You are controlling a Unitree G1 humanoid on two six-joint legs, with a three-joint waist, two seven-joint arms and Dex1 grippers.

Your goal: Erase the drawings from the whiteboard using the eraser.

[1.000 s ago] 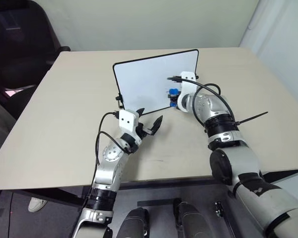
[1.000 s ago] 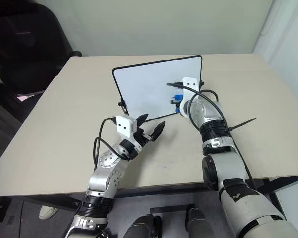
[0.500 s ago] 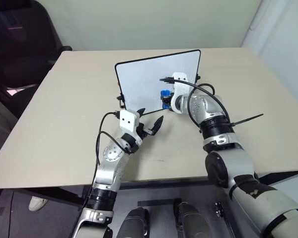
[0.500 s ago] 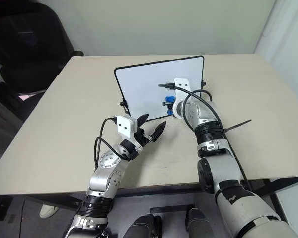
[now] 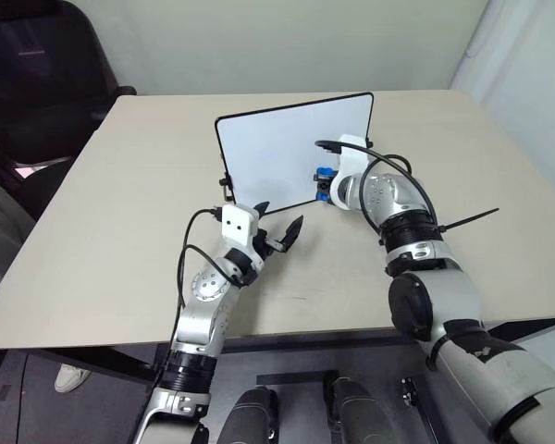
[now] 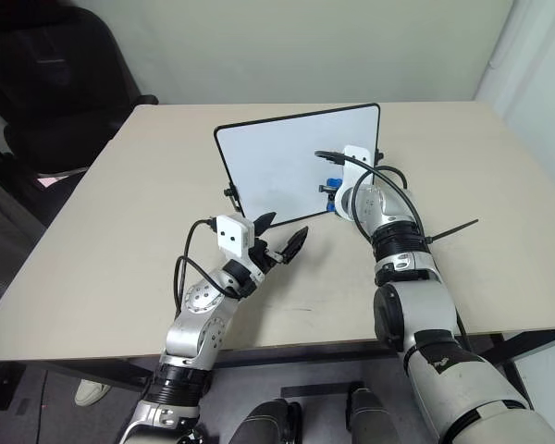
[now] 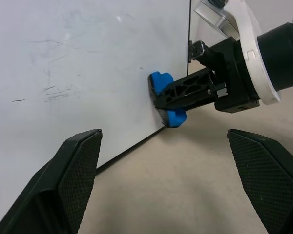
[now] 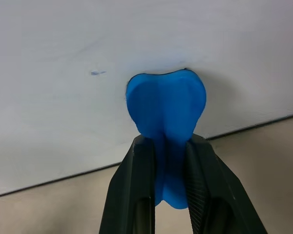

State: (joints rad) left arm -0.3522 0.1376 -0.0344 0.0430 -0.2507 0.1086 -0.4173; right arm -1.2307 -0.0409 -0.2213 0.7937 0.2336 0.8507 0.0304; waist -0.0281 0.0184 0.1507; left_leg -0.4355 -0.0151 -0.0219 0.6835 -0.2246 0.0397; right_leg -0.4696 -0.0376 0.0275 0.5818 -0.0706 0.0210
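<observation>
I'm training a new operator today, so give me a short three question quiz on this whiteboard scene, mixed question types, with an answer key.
1. True or false: the right gripper is shut on the eraser.
2. The eraser presses against which part of the whiteboard? A) top edge B) lower corner on the robot's right C) middle
3. Fill in: the left gripper is ____, holding nothing.

Key: 1 true; 2 B; 3 open. A tiny blue fleck sits beside the eraser.
</observation>
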